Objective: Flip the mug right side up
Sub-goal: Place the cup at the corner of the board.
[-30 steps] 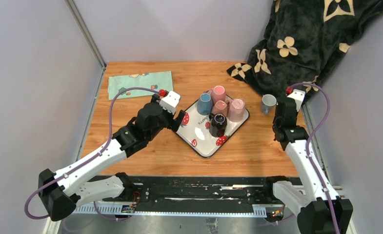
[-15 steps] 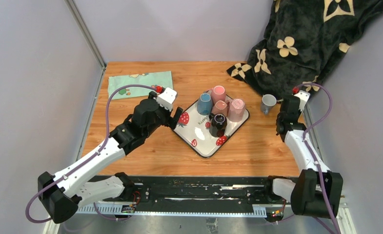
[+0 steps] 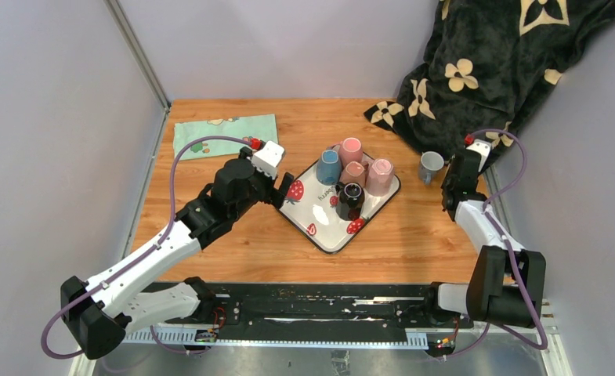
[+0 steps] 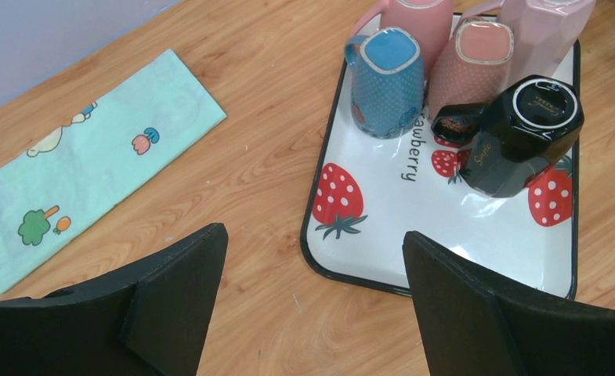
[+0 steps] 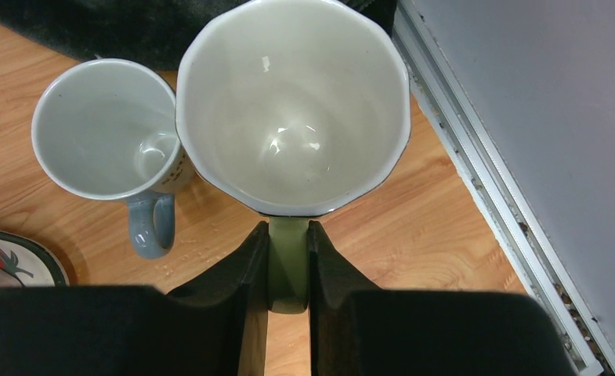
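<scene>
Mug [image 5: 292, 110] sits just ahead of the right gripper [image 5: 288, 236], mouth open toward the wrist camera, so its glossy cream inside and rounded bottom show in full. Its rim is faceted rather than round, with a thin dark edge. The olive-green handle [image 5: 287, 274] points back between the two fingers, which are clamped on it from both sides. Whether the base touches the table [image 5: 414, 235] cannot be told.

To the left of that gripper, touching or nearly touching the held mug's rim, a grey mug [image 5: 104, 129] stands mouth up with its handle toward the camera. Beyond both lies a dark blanket [image 5: 108, 27].

The left gripper [image 4: 313, 235] has its fingers spread wide apart with nothing between them. Ahead of it and a little right is a strawberry-print tray [image 4: 445, 258], which carries a black mug [image 4: 523, 133], a blue mug [image 4: 386, 78] and pink mugs [image 4: 468, 66], all bottom up. Ahead to its left lies a pale green cloth [image 4: 92, 164].
</scene>
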